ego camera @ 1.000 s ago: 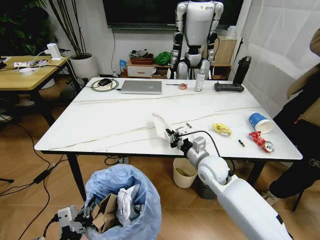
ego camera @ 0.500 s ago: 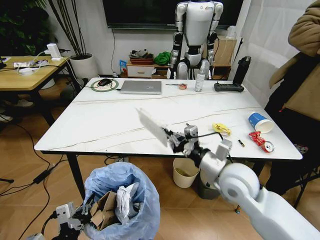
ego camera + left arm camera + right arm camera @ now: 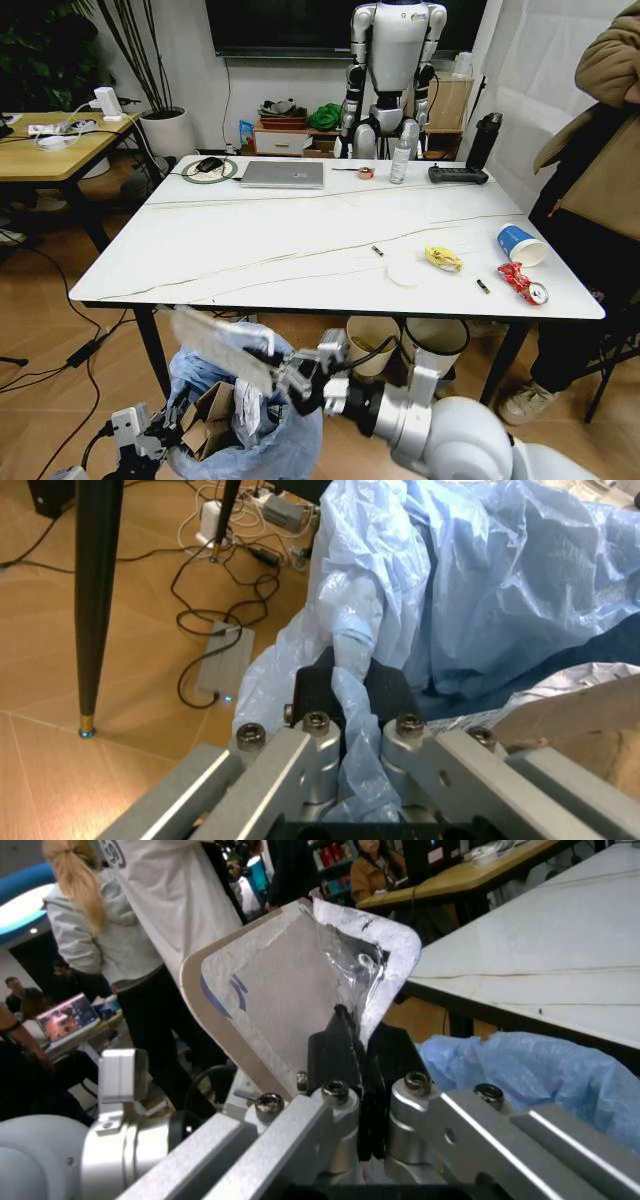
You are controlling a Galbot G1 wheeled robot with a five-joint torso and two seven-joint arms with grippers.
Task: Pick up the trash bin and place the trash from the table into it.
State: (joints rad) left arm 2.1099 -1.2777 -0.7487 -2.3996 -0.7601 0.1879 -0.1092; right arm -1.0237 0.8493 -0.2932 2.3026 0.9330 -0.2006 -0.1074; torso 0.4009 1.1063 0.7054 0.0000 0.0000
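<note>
The trash bin (image 3: 250, 425), lined with a light-blue bag, stands on the floor in front of the table (image 3: 250, 250). It holds brown cardboard (image 3: 208, 418) and crumpled white tissue (image 3: 247, 398). My left gripper (image 3: 165, 440) (image 3: 345, 697) is shut on the bag's rim (image 3: 460, 592). My right gripper (image 3: 288, 375) (image 3: 350, 1046) is shut on a flat piece of torn cardboard packaging, held tilted just above the bin's opening. On the table's right part lie a yellow wrapper (image 3: 443, 259), a blue paper cup (image 3: 520, 243), a crushed red can (image 3: 520, 282) and a round white piece (image 3: 405, 272).
A silver laptop (image 3: 283, 174), spray bottle (image 3: 400, 160) and black bottle (image 3: 483, 140) stand at the table's far edge. Under the table are a cream bucket (image 3: 368, 335) and a white black-rimmed bin (image 3: 437, 340). A person (image 3: 600, 200) stands at the right; a wooden table (image 3: 50, 145) stands at the left.
My right gripper has carried the cardboard packaging from above the table's front edge up, back towards me and left to over the bin. The left gripper has kept its hold on the bag.
</note>
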